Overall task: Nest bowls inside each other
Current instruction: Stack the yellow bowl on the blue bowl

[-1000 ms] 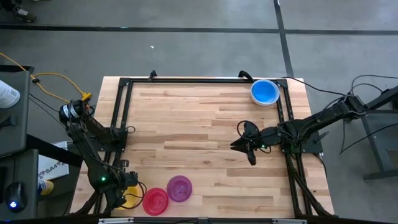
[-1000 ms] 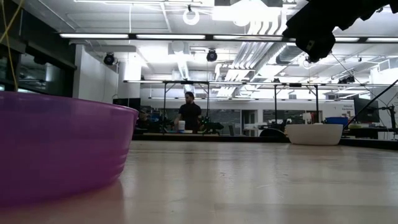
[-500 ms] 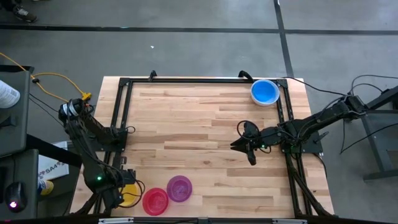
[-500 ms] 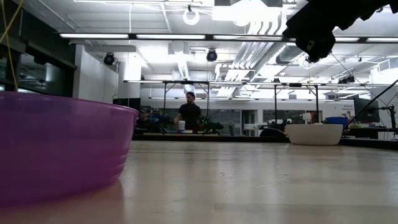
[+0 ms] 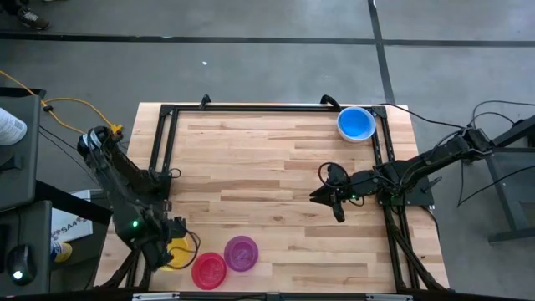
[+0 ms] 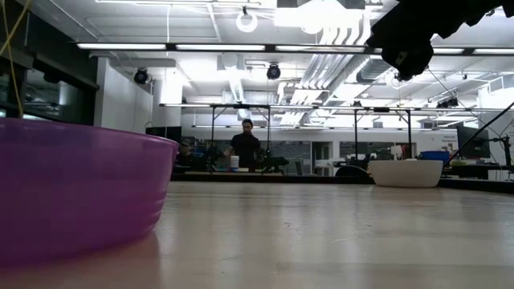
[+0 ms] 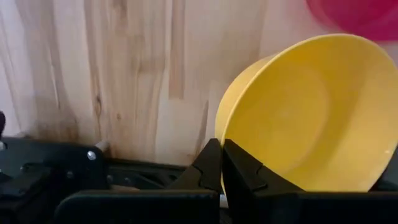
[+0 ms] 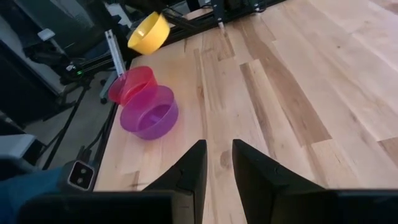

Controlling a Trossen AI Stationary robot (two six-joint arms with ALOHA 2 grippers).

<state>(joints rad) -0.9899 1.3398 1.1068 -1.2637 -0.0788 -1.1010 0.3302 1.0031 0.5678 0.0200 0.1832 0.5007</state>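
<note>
My left gripper (image 5: 163, 251) is at the table's near left corner, shut on the yellow bowl (image 7: 305, 118), which hangs tilted above the table (image 8: 148, 32). Beside it on the wood rest the red bowl (image 5: 209, 270) and the purple bowl (image 5: 242, 253), touching each other. The blue bowl (image 5: 357, 124) sits at the far right corner with a white rim around it; the low view shows a white bowl (image 6: 405, 172) there. My right gripper (image 5: 320, 194) hovers right of centre, open and holding nothing (image 8: 217, 158). My left gripper pinches the yellow bowl's rim (image 7: 219, 127) between its two fingers, one on the inner side of the wall and one on the outer. The fingers point down from above. The bowl is lifted clear of the table and hangs tilted, its opening turned sideways.
A black metal frame (image 5: 163, 150) runs along the table's left, far and right sides. The wood between the two bowl groups is bare (image 5: 267, 184). A person stands far off in the room behind the table (image 6: 245, 144).
My left gripper has risen, still shut on the yellow bowl, and drifted a little toward the far edge. The bowl has come up off the table and now hangs tilted beside the red bowl.
</note>
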